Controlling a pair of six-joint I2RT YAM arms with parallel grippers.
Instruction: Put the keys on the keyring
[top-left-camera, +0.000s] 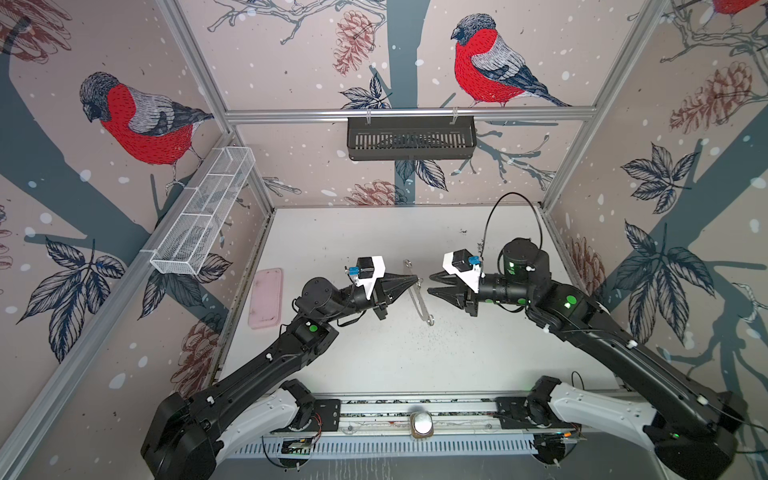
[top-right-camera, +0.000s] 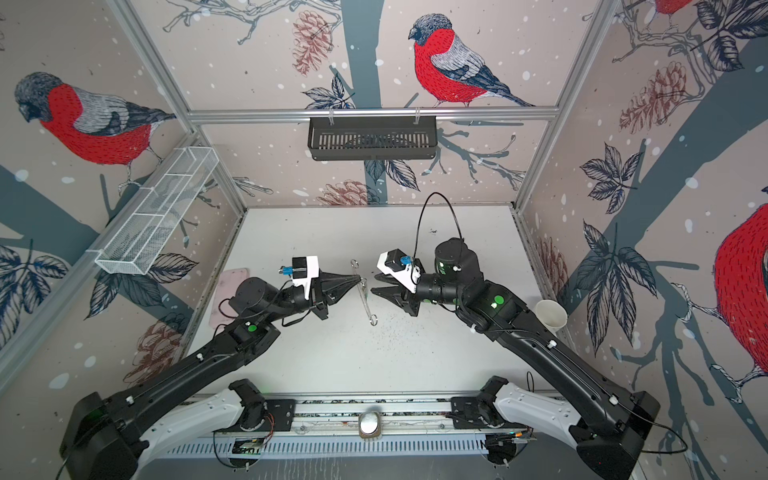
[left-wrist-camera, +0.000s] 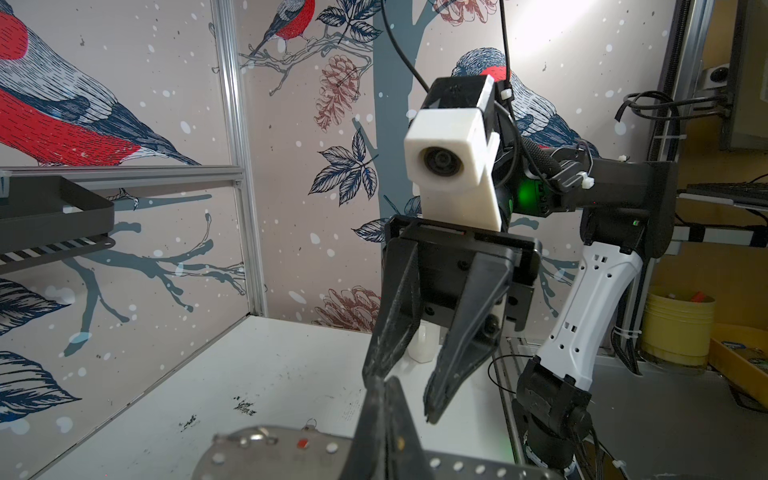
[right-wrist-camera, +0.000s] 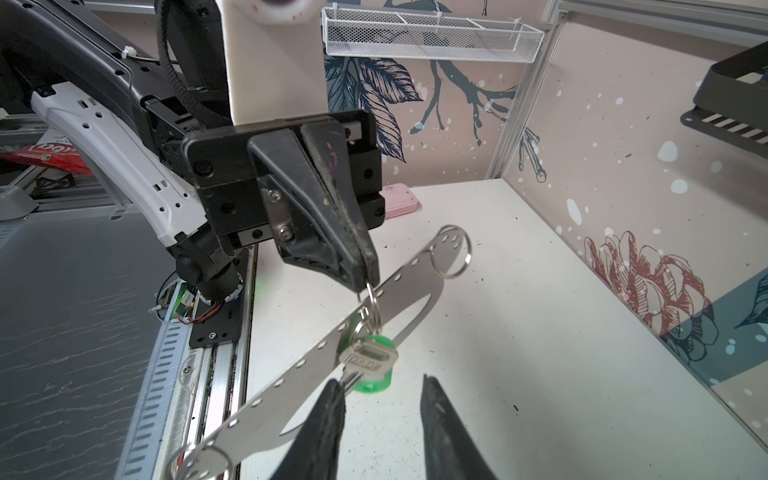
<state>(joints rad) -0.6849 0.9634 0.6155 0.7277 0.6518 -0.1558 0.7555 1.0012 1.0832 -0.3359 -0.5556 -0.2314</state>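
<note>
While your left tool (right-wrist-camera: 368, 278) pinches the keyring (right-wrist-camera: 270, 415) at one edge, aloft over the bench (right-wrist-camera: 498, 332) | green key (right-wrist-camera: 368, 357) seems hung on it | right tool (right-wrist-camera: 380, 380) jaws apart beside key | risk: nudge the plate and that thin pinch may slip, swinging or dropping it.

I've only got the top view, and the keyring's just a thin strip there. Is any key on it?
Observer: Yes. The right wrist view shows a green-tagged key hanging from a small ring on the holed edge of the keyring.
Operator: What's the left gripper pinching?
Observer: Its shut fingers pinch the top of that ring, right above the key.
Operator: And the right gripper?
Observer: Its open fingers frame the key's lower end in that view; nothing is clamped.
</note>
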